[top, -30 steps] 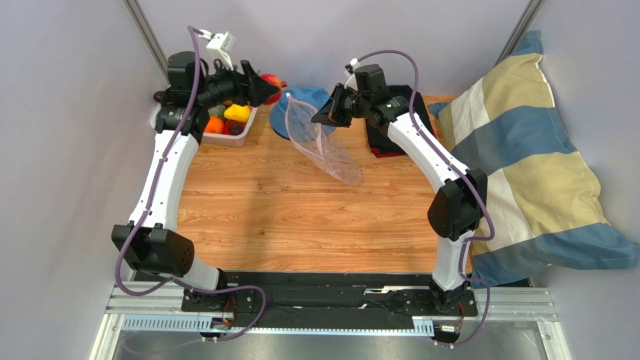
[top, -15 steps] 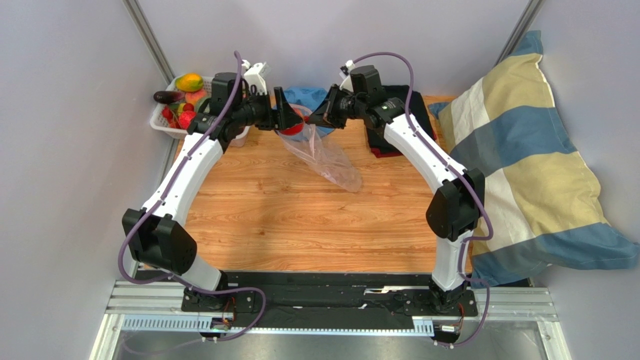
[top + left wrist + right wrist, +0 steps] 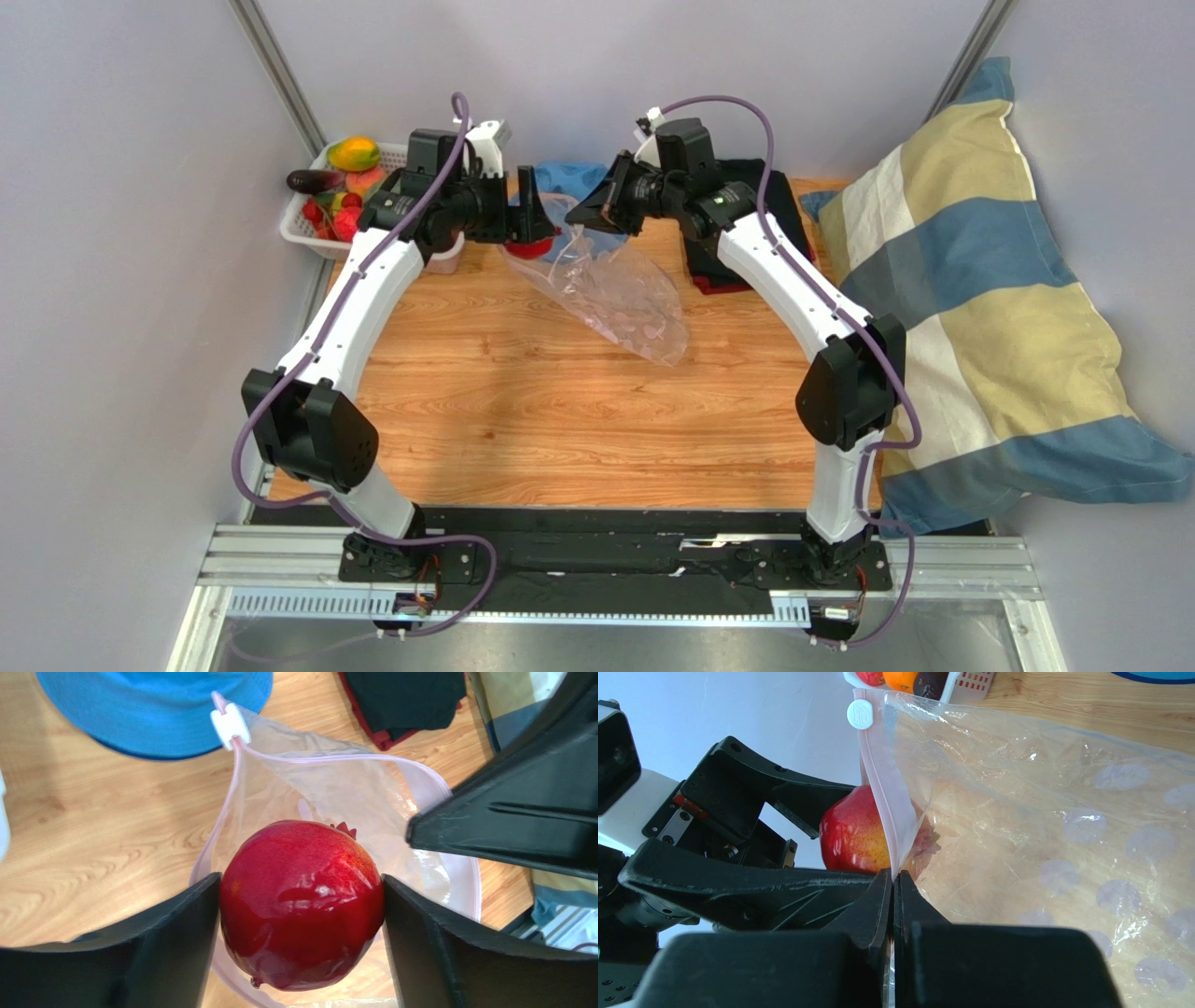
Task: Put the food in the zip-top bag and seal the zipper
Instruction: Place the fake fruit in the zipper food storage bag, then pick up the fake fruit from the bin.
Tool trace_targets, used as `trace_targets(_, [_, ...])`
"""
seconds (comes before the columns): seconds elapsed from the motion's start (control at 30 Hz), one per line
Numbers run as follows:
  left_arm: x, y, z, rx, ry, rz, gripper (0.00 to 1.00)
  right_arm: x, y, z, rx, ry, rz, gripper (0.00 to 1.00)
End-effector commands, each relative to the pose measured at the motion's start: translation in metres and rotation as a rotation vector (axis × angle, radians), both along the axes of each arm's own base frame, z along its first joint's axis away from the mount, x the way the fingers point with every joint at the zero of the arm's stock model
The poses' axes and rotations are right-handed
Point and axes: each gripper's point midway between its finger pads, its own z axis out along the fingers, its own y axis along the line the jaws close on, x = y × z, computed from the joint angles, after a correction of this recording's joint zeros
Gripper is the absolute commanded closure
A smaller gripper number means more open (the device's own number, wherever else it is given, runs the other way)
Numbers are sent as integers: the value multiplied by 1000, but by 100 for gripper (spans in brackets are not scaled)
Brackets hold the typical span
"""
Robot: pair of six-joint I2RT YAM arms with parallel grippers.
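Red pomegranate (image 3: 298,906) within left pincer (image 3: 300,882), at open mouth of zip-top bag (image 3: 337,791)

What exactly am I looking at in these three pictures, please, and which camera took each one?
These are two robot arms bolted at the near edge of a wooden table. The wide picture comes from a fixed camera above and behind them. The other two come from a small camera on each wrist, so the black shapes at their edges are that arm's own fingers.

The left gripper clamps a red toy fruit at the open mouth of a clear zip-top bag. The right gripper pinches the bag's pinkish zipper strip, so the mouth is raised.

Also there: a white basket with more toy food, a blue hat, a dark folded cloth, and a striped pillow at the right.
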Motion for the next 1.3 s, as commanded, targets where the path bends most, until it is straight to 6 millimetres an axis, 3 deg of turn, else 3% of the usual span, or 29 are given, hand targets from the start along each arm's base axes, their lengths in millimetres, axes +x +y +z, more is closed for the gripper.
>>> trace_targets(0.0, [-6,-8,47,-56,-101,-59,1,3,6,30,76,-49,11,100])
trace_targets(0.13, [-5,5,81,-154,-154,-53,1,7,3,29,73,-52,2,100])
trace_targets(0.23, [5,34,93,-170,-175,2,1,10,1,25,65,-48,-6,100])
trace_targets(0.33, [24,80,98,-177,-193,119,1,13,-2,25,61,-59,-12,100])
trace_targets(0.37, [32,111,98,-175,-199,193,1,13,-3,26,59,-62,-14,100])
trace_targets(0.43, [45,142,98,-161,-222,257,1,15,-4,24,52,-70,-15,100])
trace_targets(0.47, [50,171,97,-143,-237,324,1,16,-5,23,49,-71,-15,100])
trace_targets(0.53, [61,206,97,-93,-278,421,1,16,-4,18,36,-74,-8,100])
trace_targets(0.57, [63,234,97,-79,-293,482,1,17,-5,17,33,-77,-8,100])
trace_targets(0.73, [77,321,80,22,-313,708,4,20,-6,15,15,-111,-2,100])
trace_targets(0.87, [91,345,61,116,-311,723,7,22,-5,11,9,-122,6,100])
trace_targets(1.0, [109,360,24,168,-248,717,10,22,-5,3,2,-105,8,100])
trace_targets(1.27, [135,365,-41,187,-134,685,12,22,-9,-3,-3,-88,5,100])
